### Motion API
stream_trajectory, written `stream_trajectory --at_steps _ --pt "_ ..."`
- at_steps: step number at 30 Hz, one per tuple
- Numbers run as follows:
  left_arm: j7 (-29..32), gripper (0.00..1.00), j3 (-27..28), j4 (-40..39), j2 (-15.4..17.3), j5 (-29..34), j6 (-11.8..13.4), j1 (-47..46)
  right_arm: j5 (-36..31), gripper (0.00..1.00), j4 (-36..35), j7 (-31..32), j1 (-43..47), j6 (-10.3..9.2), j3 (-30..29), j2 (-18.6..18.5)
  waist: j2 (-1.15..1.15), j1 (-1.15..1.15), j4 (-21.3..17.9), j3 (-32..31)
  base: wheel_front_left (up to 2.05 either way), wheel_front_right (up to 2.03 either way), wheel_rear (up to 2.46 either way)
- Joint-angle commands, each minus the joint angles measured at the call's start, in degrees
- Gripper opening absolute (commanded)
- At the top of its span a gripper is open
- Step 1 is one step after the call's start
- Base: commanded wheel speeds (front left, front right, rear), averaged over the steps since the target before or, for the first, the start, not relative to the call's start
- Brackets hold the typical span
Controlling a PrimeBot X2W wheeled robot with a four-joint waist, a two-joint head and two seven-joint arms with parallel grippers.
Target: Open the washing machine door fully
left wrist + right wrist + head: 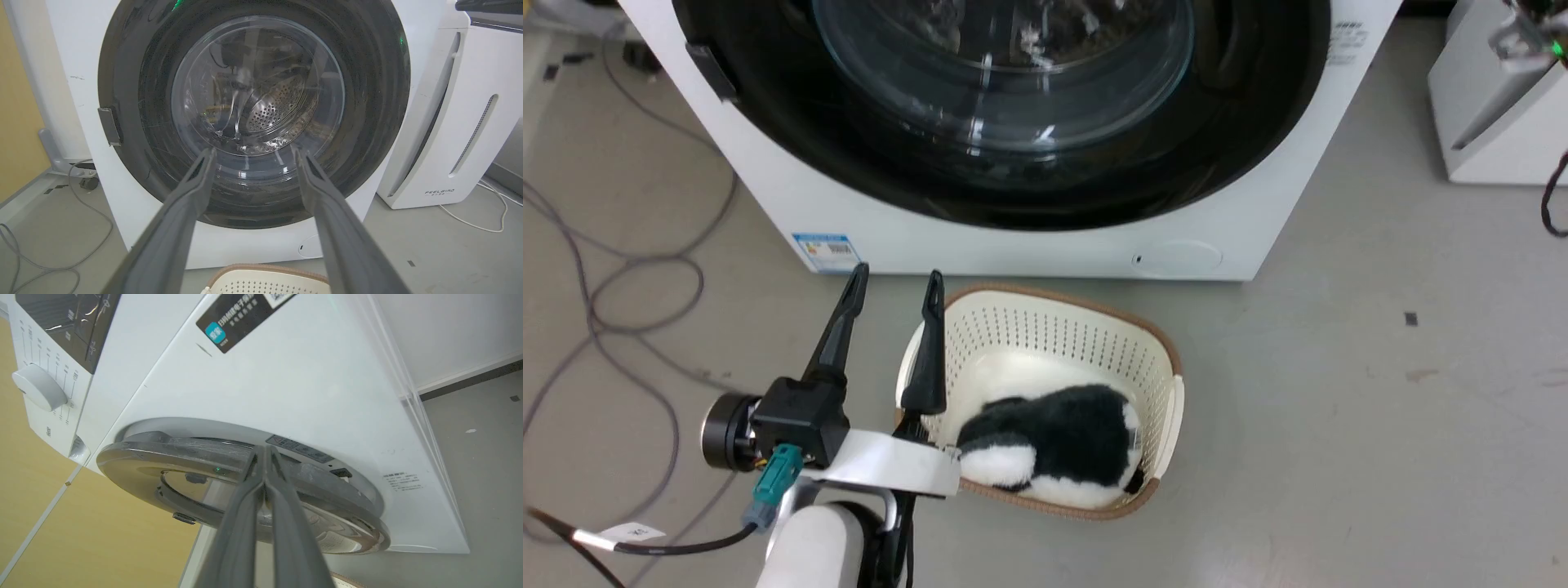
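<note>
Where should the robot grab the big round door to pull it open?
Probably take the washing machine door by its black rim, right edge, coming from the robot's right: a grey hinge-like tab sits on the left, and the glass bulges.

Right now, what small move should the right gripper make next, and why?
Probably a short pull away from the machine's front. The right gripper, fingers together, has its tips at the rim of the washing machine door, which lies nearly flat against that front, far from fully open.
</note>
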Motion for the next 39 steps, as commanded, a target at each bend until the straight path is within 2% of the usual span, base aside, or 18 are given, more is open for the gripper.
stream_trajectory --at_steps 1,13,25,39 --pt "-0.64 1.0 -0.4 -0.42 0.05 -0.22 0.25 -1.38 1.49 0.0 1.56 1.31 -2.8 0.05 0.75 0.24 0.0 0.0 0.43 1.33 0.0 0.0 0.0" --pt "-2.08 1.0 -2.16 -1.21 0.05 -0.9 0.56 -6.09 4.63 0.0 7.07 6.9 -13.07 0.05 5.46 1.28 0.0 0.0 2.28 7.3 0.0 0.0 0.0" --pt "-3.48 1.0 -3.55 -1.51 0.05 -1.85 1.13 -8.85 8.22 0.0 11.74 12.83 -20.74 0.06 10.03 2.16 0.0 0.0 2.69 10.63 0.0 0.0 0.0" --pt "-3.48 1.0 -3.56 0.07 0.05 -1.78 1.25 -7.89 8.67 0.0 7.96 22.6 -14.69 0.06 12.82 2.25 0.0 0.0 2.14 7.97 0.0 0.0 0.0"
